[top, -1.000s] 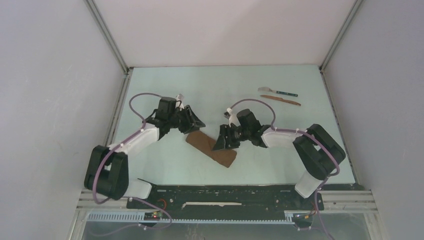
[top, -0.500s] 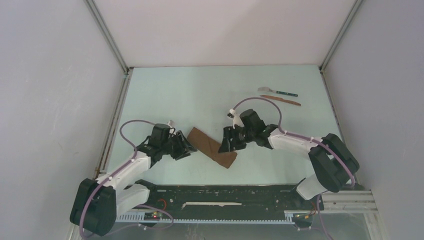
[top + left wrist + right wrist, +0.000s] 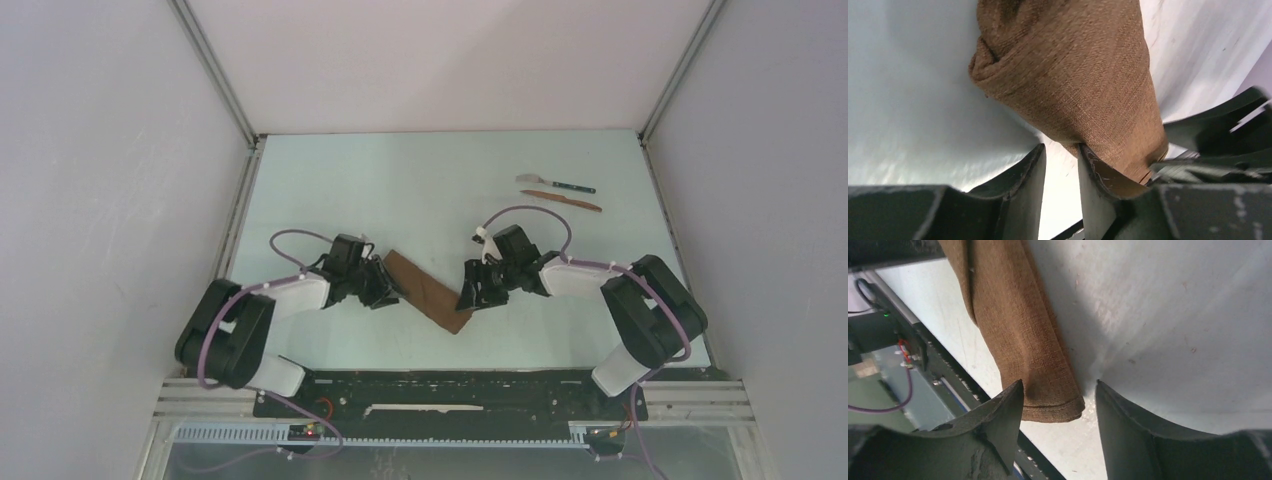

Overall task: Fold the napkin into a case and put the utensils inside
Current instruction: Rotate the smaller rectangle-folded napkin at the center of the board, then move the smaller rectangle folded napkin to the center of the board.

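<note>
Coming down and in from the left over the last half second, the left arm [image 3: 290, 295] is bringing the left gripper [image 3: 388, 288] up against the napkin [image 3: 425, 292]. The right gripper [image 3: 471, 297] is sitting slightly nearer the right edge than before, and the napkin is lying much where it was.

The pale tabletop [image 3: 420, 185] is carrying everything. Both arms are bending inward from the near edge, the right arm [image 3: 590, 275] reaching in from the near right corner. The napkin, folded into a narrow dark-brown oblong, is lying flat and slanted in the near half. One end is pointing toward the far left corner and the other toward the near edge.

The left gripper is touching the far-left end. In the left wrist view its fingers are standing only narrowly parted, with bare tabletop showing in the gap. The bunched end of the cloth is resting against one fingertip, not pinched between the two. The right gripper is hanging released at the near end, and in the right wrist view the hemmed end is lying between its widely spread fingers.

The utensils are lying near the far right corner, well apart from the napkin. They are a silver-headed piece with a dark teal handle [image 3: 556, 184] and, just beside it on the near side, a thin reddish-brown knife [image 3: 561, 200].
</note>
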`<state>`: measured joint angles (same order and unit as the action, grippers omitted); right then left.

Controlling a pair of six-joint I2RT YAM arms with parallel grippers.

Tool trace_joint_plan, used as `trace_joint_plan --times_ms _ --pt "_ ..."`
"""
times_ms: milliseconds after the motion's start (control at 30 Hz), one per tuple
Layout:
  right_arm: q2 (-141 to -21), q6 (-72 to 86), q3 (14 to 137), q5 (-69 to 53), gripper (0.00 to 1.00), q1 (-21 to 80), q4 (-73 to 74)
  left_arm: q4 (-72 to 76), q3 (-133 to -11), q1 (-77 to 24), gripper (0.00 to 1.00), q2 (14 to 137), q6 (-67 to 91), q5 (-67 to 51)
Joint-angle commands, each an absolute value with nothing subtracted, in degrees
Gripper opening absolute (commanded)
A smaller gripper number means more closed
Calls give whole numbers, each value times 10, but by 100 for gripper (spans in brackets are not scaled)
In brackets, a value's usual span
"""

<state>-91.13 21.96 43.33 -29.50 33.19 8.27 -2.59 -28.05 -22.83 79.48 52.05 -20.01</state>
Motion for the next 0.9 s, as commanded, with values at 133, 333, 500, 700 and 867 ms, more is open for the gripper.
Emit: trace_joint_plan --times_ms 133,333,500,700,867 --pt "-919 370 357 -311 63 322 -106 27 -457 -230 37 983 507 -211" --pt "-921 409 357 -259 65 374 -152 -10 -624 -231 39 1093 499 -225" --pt "-947 375 383 -296 65 338 -142 -20 -709 -235 43 1143 505 -282" --pt "-845 224 435 -170 71 353 120 -120 -652 -235 49 987 436 -191" --pt "-823 285 434 -116 86 412 158 -120 -539 -235 50 841 438 -197"
